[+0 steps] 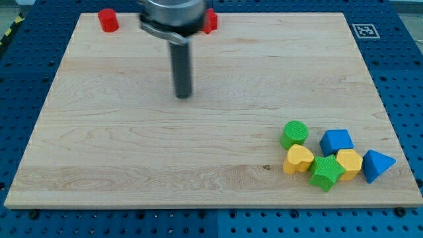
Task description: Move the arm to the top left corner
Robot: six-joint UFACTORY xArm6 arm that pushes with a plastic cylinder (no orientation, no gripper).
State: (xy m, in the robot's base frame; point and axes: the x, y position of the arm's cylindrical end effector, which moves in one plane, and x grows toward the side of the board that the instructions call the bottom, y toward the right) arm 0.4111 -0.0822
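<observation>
My tip [183,96] stands on the wooden board [132,152], left of centre in its upper half. A red cylinder [108,20] sits near the top left corner, up and left of the tip. A red star block [210,21] sits at the top edge, partly hidden behind the arm's body. A cluster lies at the bottom right, far from the tip: a green cylinder [294,134], a yellow heart-shaped block [298,159], a green star [326,172], a yellow hexagonal block [349,163], a blue block [336,141] and a blue triangular block [377,164].
A black-and-white marker tag [365,30] is at the board's top right corner. The board lies on a blue perforated table [20,106].
</observation>
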